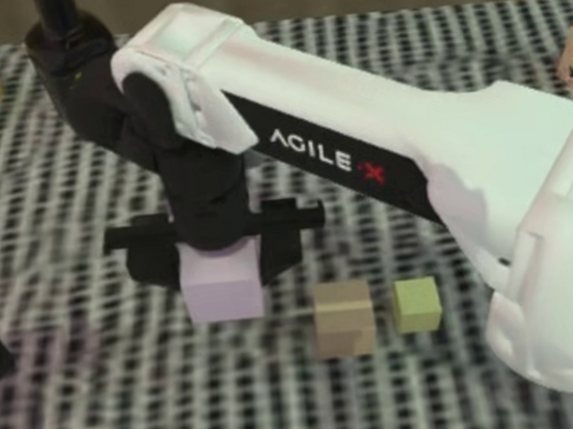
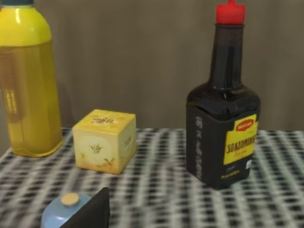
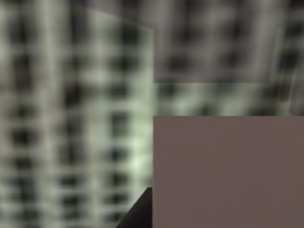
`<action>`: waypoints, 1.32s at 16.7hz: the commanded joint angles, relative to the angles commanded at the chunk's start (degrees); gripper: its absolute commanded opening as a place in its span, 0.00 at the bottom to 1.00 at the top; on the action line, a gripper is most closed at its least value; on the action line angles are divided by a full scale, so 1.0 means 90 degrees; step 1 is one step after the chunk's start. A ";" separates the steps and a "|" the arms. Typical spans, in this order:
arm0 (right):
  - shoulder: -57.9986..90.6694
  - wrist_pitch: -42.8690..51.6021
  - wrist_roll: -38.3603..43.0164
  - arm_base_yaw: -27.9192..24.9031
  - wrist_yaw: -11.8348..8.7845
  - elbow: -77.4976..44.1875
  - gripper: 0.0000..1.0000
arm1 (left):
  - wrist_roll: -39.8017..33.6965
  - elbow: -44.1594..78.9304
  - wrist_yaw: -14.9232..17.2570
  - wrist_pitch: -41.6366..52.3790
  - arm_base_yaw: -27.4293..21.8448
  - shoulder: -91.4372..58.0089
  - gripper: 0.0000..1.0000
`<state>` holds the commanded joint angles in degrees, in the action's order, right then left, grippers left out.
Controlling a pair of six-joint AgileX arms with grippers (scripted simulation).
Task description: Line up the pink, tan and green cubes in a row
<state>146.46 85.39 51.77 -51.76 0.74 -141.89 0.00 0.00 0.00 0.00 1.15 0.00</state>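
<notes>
Right end effector [image 1: 219, 248] straddles the pink cube [image 1: 222, 285].

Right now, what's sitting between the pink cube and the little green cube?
The tan cube sits between the pink cube and the green cube, as the top view shows. The right gripper is at the pink cube.
</notes>
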 joint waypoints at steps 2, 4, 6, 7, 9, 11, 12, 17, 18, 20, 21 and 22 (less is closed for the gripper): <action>-0.0018 0.0006 0.0139 -0.0104 0.0007 -0.0020 0.00 | 0.0000 0.0000 0.0000 0.0000 0.0000 0.0000 1.00; -0.0018 0.0006 0.0139 -0.0104 0.0007 -0.0020 0.00 | 0.0000 0.0000 0.0000 0.0000 0.0000 0.0000 1.00; -0.0013 -0.0004 0.0142 -0.0081 -0.0003 -0.0005 0.00 | 0.0000 0.0000 0.0000 0.0000 0.0000 0.0000 1.00; -0.0019 -0.0025 0.0142 -0.0079 -0.0005 0.0016 0.00 | 0.0000 0.0000 0.0000 0.0000 0.0000 0.0000 1.00; -0.0055 -0.0268 0.0135 -0.0083 -0.0015 0.0258 0.00 | 0.0000 0.0000 0.0000 0.0000 0.0000 0.0000 1.00; -0.0078 -0.0738 0.0130 -0.0101 -0.0016 0.0742 0.00 | 0.0000 0.0000 0.0000 0.0000 0.0000 0.0000 1.00; -0.0085 -0.1010 0.0133 -0.0106 -0.0015 0.1038 0.00 | 0.0000 0.0000 0.0000 0.0000 0.0000 0.0000 1.00; -0.0089 -0.1821 0.0158 -0.0124 0.0006 0.1878 0.00 | 0.0000 0.0000 0.0000 0.0000 0.0000 0.0000 1.00; -0.0089 -0.1821 0.0158 -0.0124 0.0006 0.1878 0.00 | 0.0000 0.0000 0.0000 0.0000 0.0000 0.0000 1.00; -0.0089 -0.1821 0.0158 -0.0124 0.0006 0.1878 0.00 | 0.0000 0.0000 0.0000 0.0000 0.0000 0.0000 1.00; -0.0089 -0.1821 0.0158 -0.0124 0.0006 0.1878 0.08 | 0.0000 0.0000 0.0000 0.0000 0.0000 0.0000 1.00; -0.0089 -0.1821 0.0158 -0.0124 0.0006 0.1878 0.15 | 0.0000 0.0000 0.0000 0.0000 0.0000 0.0000 1.00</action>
<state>145.67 69.00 53.19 -52.87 0.79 -124.99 0.00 0.00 0.00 0.00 1.15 0.00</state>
